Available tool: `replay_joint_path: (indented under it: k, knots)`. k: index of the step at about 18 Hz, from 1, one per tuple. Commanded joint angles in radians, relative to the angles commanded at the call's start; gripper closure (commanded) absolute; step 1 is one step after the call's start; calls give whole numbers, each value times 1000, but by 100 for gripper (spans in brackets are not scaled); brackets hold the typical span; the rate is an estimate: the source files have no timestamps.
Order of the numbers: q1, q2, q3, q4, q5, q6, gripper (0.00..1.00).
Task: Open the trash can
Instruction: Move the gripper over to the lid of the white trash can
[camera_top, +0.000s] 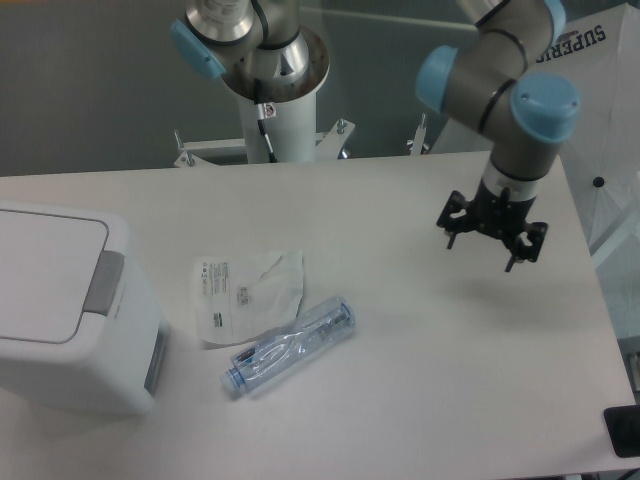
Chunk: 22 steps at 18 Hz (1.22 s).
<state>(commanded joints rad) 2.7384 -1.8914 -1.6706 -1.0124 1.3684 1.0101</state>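
Far left: trash can (60, 310) sits on the white desk (420, 380), partly cut by the frame edge. White boxy body, rounded corners. Flat white lid (40, 270) lies down flat, closed. Grey push tab (104, 283) on the lid's right edge, facing the middle of the desk. A grey panel shows lower on the can's right side wall.

Just right of the can, not touching it: a crumpled white plastic wrapper (245, 292) with small printed text, lying flat on the desk. Its lower right corner meets a clear plastic bottle (292, 346), which lies on its side, diagonal, cap end low-left, base up-right. Bottle looks crushed and overlaps the wrapper edge.

Back centre: white arm pedestal (280, 115) with a cable running down it, bolted bracket at its foot behind the desk edge.

Right: arm wrist with blue joint caps comes down from the top, black tool (492, 238) pointing down over the right half of the desk, well apart from can, wrapper and bottle. Fingers are spread, nothing between them. Faint shadow on the desk below it, so it hangs above the surface, not touching.

Far right: white fabric with dark lettering past the desk edge.
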Motion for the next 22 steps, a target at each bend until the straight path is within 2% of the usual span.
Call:
replay_joint_path:
  k: [2,4,8,11,13,17,20,22]
  knots:
    - [-38,3,6,-21,-2,-91,0]
    - [-80,24,28,-67,-3,-174,0]
    - [-160,12,156,-178,-29,-329,0]
    - [-233,-6,251,-232,-61,-451,0]
    - [-258,-5,287,-250,-107,-507,0]
    - [-319,6,314,-258,-178,-590,0]
    - [-377,21,318,-255,-195,-639,0]
    - [-387,31,318,-252,-232,-653,0]
